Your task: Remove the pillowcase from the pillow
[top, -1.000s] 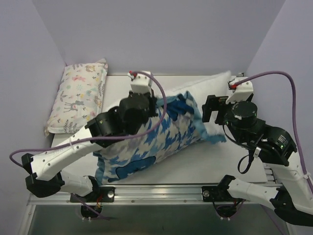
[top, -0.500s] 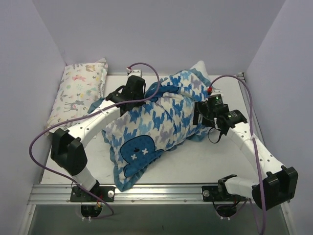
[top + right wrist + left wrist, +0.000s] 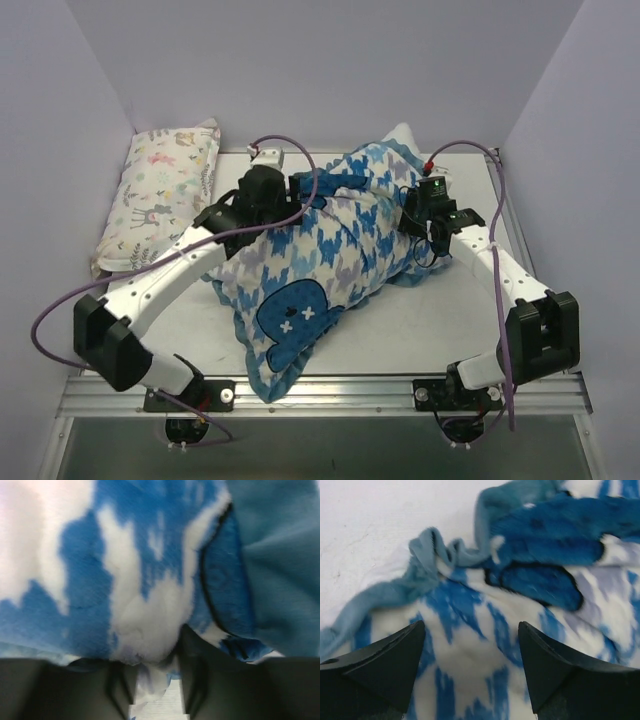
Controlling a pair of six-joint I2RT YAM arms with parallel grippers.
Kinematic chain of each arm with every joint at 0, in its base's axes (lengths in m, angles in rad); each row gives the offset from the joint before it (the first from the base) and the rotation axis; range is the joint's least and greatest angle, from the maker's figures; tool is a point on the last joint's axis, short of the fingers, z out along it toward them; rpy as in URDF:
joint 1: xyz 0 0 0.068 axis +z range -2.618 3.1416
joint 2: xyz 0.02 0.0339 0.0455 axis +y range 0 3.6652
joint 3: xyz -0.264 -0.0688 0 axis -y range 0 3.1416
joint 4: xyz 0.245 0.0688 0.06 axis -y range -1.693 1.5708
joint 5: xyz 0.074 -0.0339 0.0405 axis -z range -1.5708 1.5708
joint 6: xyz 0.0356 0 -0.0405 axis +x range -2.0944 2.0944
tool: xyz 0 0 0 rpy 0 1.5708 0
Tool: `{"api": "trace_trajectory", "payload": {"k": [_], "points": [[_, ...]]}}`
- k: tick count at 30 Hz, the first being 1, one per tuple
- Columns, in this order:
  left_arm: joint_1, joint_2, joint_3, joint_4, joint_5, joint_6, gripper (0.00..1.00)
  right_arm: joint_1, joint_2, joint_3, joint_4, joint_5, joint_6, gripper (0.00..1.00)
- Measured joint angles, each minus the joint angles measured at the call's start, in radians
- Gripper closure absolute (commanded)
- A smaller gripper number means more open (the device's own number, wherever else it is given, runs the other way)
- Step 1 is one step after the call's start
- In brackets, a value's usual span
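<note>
above pillowcase (image 3: 330,250), am hovering my left gripper (image 3: 471,630), jaws spread; am pinching pillowcase fold in my right gripper (image 3: 155,672).

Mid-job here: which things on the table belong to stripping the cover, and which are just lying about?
Job: blue houndstooth pillowcase; white pillow inside it, corner poking out at the far end.
Lying about: small animal-print pillow at the far left.
</note>
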Motion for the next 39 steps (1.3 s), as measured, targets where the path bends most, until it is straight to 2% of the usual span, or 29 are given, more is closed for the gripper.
{"api": "trace_trajectory", "payload": {"k": [2, 6, 11, 14, 17, 20, 22, 25, 28, 29, 31, 34, 35, 38, 39], "points": [[-0.039, -0.113, -0.08, 0.01, -0.003, -0.006, 0.17, 0.0, -0.002, -0.011, 0.016, 0.0, 0.011, 0.87], [-0.111, -0.269, -0.219, 0.031, -0.023, -0.04, 0.18, 0.0, -0.021, -0.014, 0.018, 0.0, 0.014, 1.0], [-0.189, -0.299, -0.375, 0.06, -0.08, -0.072, 0.18, 0.015, -0.105, -0.013, -0.04, -0.014, 0.011, 1.0], [-0.159, -0.251, -0.38, 0.084, -0.094, -0.082, 0.27, 0.139, -0.182, 0.002, -0.105, -0.009, 0.02, 1.0], [-0.11, -0.19, -0.357, 0.11, -0.091, -0.085, 0.41, 0.373, -0.224, 0.056, -0.139, 0.006, 0.039, 1.0], [-0.037, -0.124, -0.299, 0.112, -0.045, -0.084, 0.44, 0.625, -0.208, 0.145, -0.168, 0.072, 0.049, 1.0], [0.012, -0.087, -0.249, 0.105, -0.003, -0.084, 0.44, 0.739, -0.17, 0.203, -0.179, 0.102, 0.052, 1.0], [0.035, -0.039, -0.166, 0.105, 0.057, -0.084, 0.44, 0.782, -0.078, 0.266, -0.174, 0.109, 0.066, 1.0], [0.045, -0.011, -0.113, 0.108, 0.114, -0.089, 0.33, 0.765, -0.014, 0.252, -0.151, 0.094, 0.087, 1.0], [0.051, -0.011, -0.111, 0.108, 0.126, -0.092, 0.26, 0.752, -0.012, 0.225, -0.136, 0.086, 0.092, 0.93], [0.07, -0.021, -0.112, 0.102, 0.143, -0.097, 0.22, 0.717, -0.022, 0.171, -0.133, 0.077, 0.104, 0.83], [0.107, -0.056, -0.127, 0.096, 0.156, -0.098, 0.2, 0.655, -0.06, 0.137, -0.142, 0.069, 0.109, 0.58], [0.117, -0.072, -0.13, 0.088, 0.156, -0.098, 0.2, 0.637, -0.078, 0.137, -0.143, 0.071, 0.107, 0.41], [0.127, -0.126, -0.136, 0.06, 0.141, -0.093, 0.18, 0.599, -0.143, 0.155, -0.176, 0.089, 0.084, 0.21], [0.127, -0.146, -0.14, 0.052, 0.133, -0.092, 0.18, 0.591, -0.164, 0.169, -0.195, 0.102, 0.076, 0.18]]}}
